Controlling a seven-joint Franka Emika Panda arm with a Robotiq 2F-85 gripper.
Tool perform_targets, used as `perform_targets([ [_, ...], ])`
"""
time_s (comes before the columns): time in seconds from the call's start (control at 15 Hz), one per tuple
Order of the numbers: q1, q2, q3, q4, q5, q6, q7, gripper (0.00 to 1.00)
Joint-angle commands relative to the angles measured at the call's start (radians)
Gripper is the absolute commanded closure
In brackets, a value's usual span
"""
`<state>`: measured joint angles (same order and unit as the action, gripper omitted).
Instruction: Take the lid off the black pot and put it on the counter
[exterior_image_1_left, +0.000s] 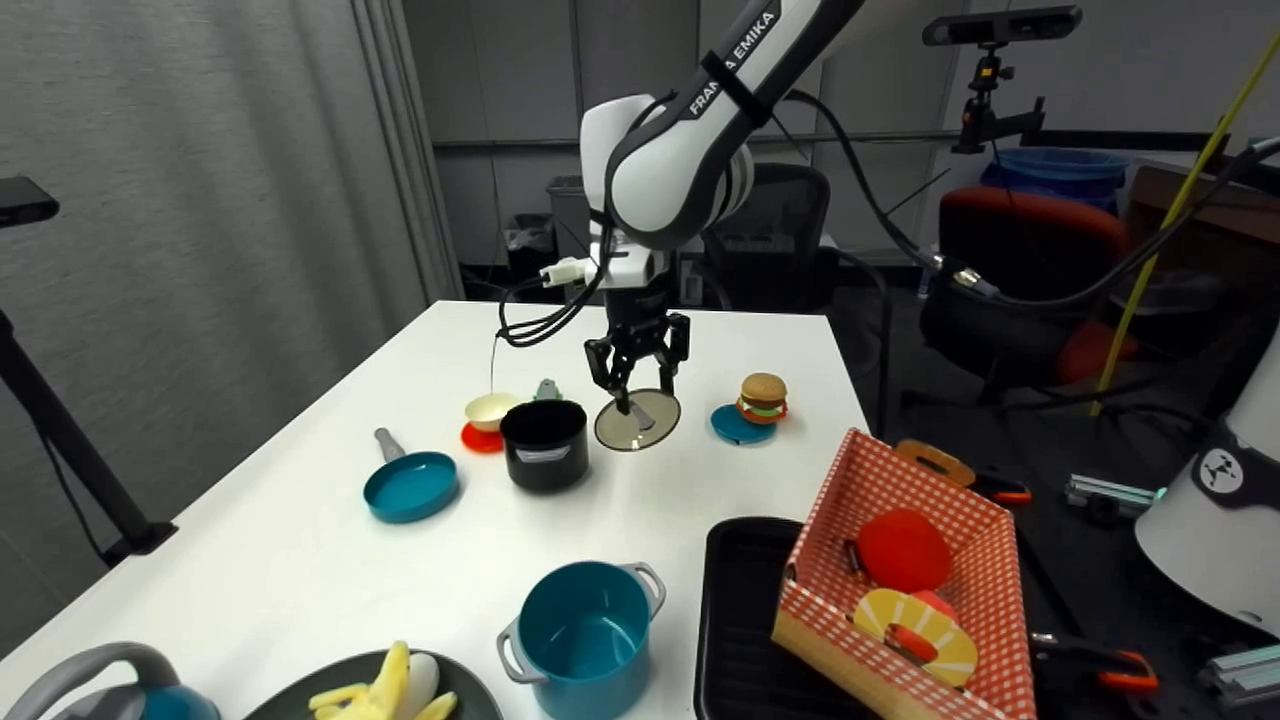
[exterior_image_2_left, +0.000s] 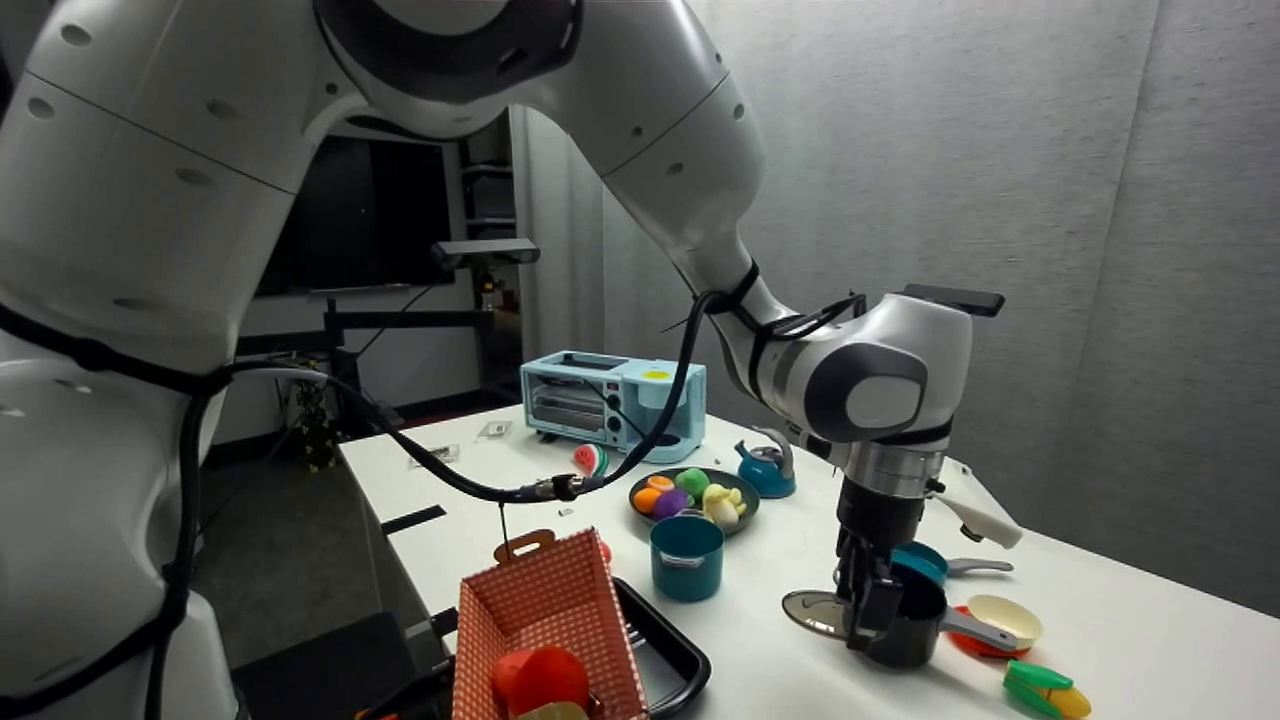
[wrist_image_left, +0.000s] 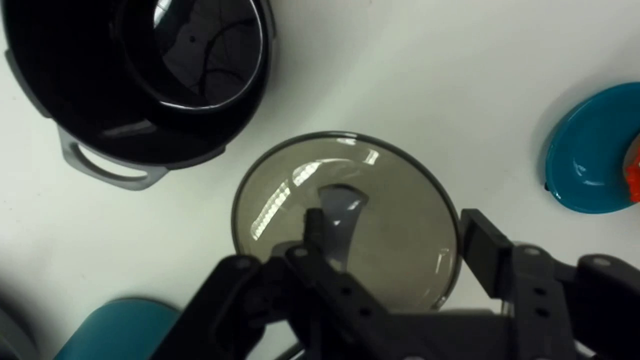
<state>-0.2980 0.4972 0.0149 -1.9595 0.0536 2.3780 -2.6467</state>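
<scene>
The lid (exterior_image_1_left: 615, 428), a round see-through grey disc with a dark rim and grey handle, is held in my gripper above the white counter (exterior_image_1_left: 625, 520) beside the black pot. It also shows in the other views (exterior_image_2_left: 815, 612) (wrist_image_left: 395, 200). The black pot (exterior_image_1_left: 545, 465) stands upright with its top uncovered; its dark inside shows in the wrist view (wrist_image_left: 80, 65). My gripper (exterior_image_1_left: 645, 392) is over the lid, pointing down. In the wrist view my gripper (wrist_image_left: 393, 222) has its fingers wide apart. The left finger is beside the lid's handle, the right finger is by the rim.
A teal plate with a toy burger (exterior_image_1_left: 763, 398) is right of the lid. A cream bowl (exterior_image_1_left: 492, 410) on a red plate and a teal pan (exterior_image_1_left: 412, 487) are left of the pot. A teal pot (exterior_image_1_left: 585, 640), black tray (exterior_image_1_left: 750, 620) and checkered basket (exterior_image_1_left: 830, 540) stand nearer that camera.
</scene>
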Motion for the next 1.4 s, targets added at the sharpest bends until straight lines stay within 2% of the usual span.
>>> perform_targets([
  [0.0, -0.029, -0.054, 0.003, -0.119, 0.068, 0.081, -0.008, 0.56],
  [0.33, -0.042, -0.03, 0.003, -0.134, 0.079, 0.098, -0.017, 0.56],
  [0.4, -0.041, -0.028, 0.002, -0.131, 0.074, 0.091, -0.017, 0.15],
  [0.53, -0.039, -0.026, 0.0, -0.127, 0.068, 0.086, -0.018, 0.02],
  [1.07, -0.048, -0.061, 0.009, -0.144, 0.074, 0.08, -0.048, 0.0],
  [1.33, -0.031, -0.184, 0.026, -0.213, 0.059, 0.059, -0.124, 0.0],
])
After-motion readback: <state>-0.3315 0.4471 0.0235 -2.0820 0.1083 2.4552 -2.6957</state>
